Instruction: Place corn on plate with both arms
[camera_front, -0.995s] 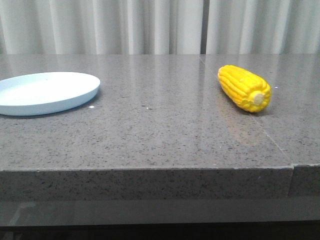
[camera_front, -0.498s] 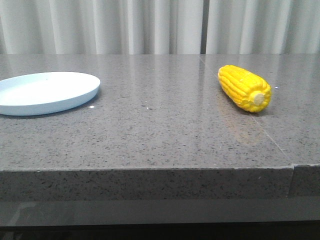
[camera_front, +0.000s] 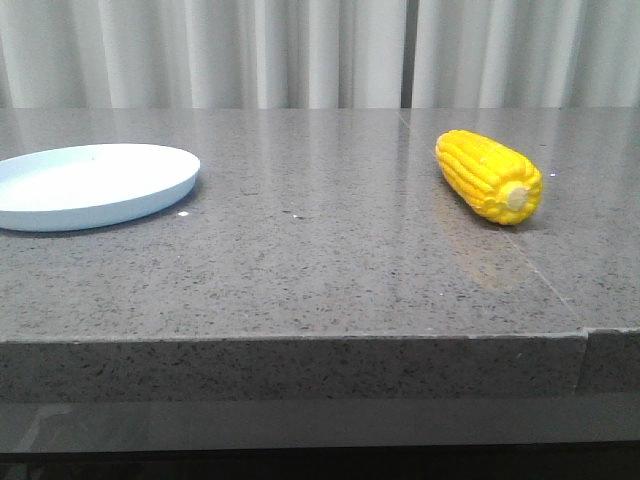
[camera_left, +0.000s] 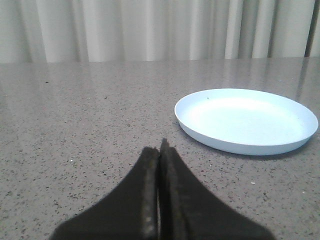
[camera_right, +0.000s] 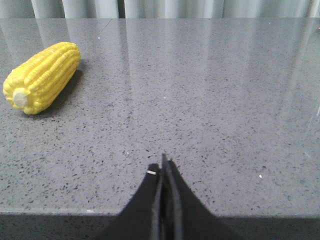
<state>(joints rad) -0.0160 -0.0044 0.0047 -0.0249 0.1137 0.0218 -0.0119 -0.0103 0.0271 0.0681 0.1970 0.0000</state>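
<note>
The yellow corn (camera_front: 489, 176) lies on the grey stone table at the right, its beige stub end toward the front; it also shows in the right wrist view (camera_right: 42, 77). The pale blue plate (camera_front: 92, 184) sits empty at the far left and also shows in the left wrist view (camera_left: 246, 120). My left gripper (camera_left: 159, 150) is shut and empty, well above the table short of the plate. My right gripper (camera_right: 163, 167) is shut and empty near the table's front edge, well away from the corn. Neither gripper shows in the front view.
The grey speckled table (camera_front: 320, 260) has a front edge with a seam at its right (camera_front: 585, 345). Pale curtains (camera_front: 300, 50) hang behind the table.
</note>
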